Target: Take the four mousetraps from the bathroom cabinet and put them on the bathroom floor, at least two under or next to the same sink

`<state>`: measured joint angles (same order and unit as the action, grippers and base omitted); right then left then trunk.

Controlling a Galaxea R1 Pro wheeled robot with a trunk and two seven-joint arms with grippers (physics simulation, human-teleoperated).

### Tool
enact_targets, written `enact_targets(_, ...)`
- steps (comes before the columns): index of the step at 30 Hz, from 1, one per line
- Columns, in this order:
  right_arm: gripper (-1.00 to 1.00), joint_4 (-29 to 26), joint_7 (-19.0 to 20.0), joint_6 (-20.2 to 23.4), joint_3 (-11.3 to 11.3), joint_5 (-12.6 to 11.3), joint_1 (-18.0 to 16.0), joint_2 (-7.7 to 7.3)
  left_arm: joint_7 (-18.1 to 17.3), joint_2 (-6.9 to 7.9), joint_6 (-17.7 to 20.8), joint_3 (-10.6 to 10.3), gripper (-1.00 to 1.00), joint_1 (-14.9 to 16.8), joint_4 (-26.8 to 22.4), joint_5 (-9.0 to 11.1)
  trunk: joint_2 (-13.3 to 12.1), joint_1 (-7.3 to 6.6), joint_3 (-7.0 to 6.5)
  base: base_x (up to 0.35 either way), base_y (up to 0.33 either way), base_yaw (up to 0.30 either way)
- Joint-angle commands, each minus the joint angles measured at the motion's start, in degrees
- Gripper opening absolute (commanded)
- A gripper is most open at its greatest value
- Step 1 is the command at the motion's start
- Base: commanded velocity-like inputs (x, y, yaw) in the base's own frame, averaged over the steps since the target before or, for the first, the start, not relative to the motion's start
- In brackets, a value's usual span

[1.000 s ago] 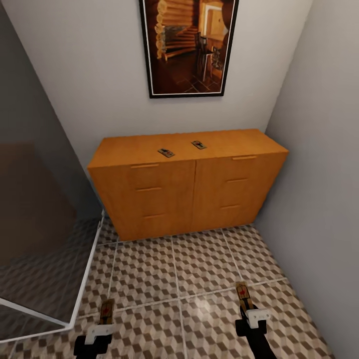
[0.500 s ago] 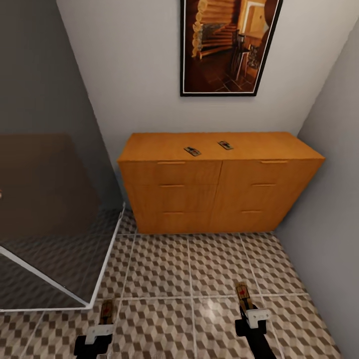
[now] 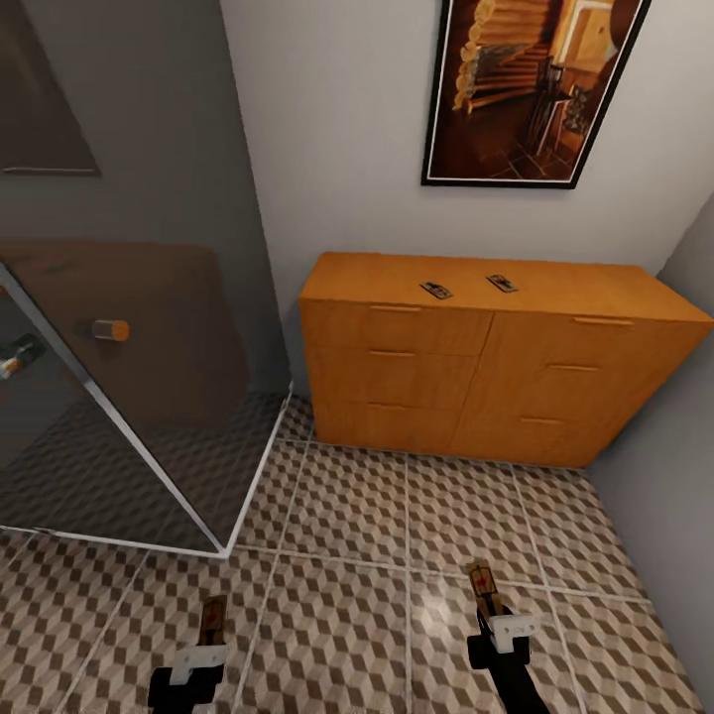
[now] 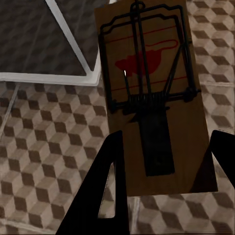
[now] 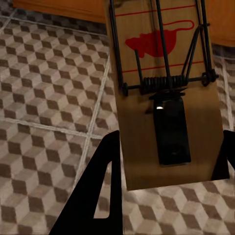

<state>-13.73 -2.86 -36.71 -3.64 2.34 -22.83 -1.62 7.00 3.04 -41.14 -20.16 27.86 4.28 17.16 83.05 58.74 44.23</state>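
Wood traps in hand: the left end effector [image 3: 203,635] holds one mousetrap [image 4: 149,93] between its dark fingers, and the right end effector [image 3: 493,607] holds another mousetrap [image 5: 161,88] the same way. Both boards stick out flat in front, above the floor.
Traps left behind: two more mousetraps, one [image 3: 435,291] and one [image 3: 502,284], lie near each other on top of the orange cabinet [image 3: 496,367], by the back wall.
Floor: the bathroom floor [image 3: 347,516] with its cube pattern runs from the cabinet to the robot.
Other things: a glass shower wall [image 3: 129,397] stands to the left, with a small orange knob [image 3: 111,329], and a framed picture [image 3: 531,89] hangs over the cabinet.
What could go wrong: each board seems pinched only at its near end, so I think a quick turn or a bump on the glass could make one slip and fall far from the sink.
Another worry: the traps look set, so a hard drop might snap the wire.
Hard to see: I cannot tell how tight the fingers grip. The arms are cut off at the picture edge, and the two far traps are too small to read.
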Motion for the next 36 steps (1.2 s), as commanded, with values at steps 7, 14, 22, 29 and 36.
enact_targets(7,-1.00,0.0,-0.3,-0.1,-0.4,0.0,0.0,-0.05,0.3,-0.06,-0.3,-0.5,-1.00,0.1,0.2,0.1,0.0,-0.01,0.19,-0.015,0.000,0.287)
enact_targets(14,-1.00,0.0,-0.3,-0.1,-0.4,0.0,0.0,-0.05,0.3,-0.06,-0.3,-0.5,-1.00,0.1,0.2,0.1,0.0,-0.01,0.32,-0.001,0.000,0.287)
enact_targets(22,-1.00,0.0,-0.3,-0.1,-0.4,0.0,0.0,-0.05,0.3,-0.06,-0.3,-0.5,-1.00,0.1,0.2,0.1,0.0,-0.01,0.43,-0.005,0.000,0.287)
enact_targets(29,-1.00,0.0,-0.3,-0.1,-0.4,0.0,0.0,-0.03,0.3,-0.06,-0.3,-0.5,-1.00,0.1,0.2,0.1,0.0,-0.01,0.48,-0.187,0.000,0.287)
enact_targets(36,-1.00,0.0,-0.3,-0.1,-0.4,0.0,0.0,0.03,0.3,-0.06,-0.3,-0.5,-1.00,0.1,0.2,0.1,0.0,-0.01,0.48,-0.298,0.053,0.287)
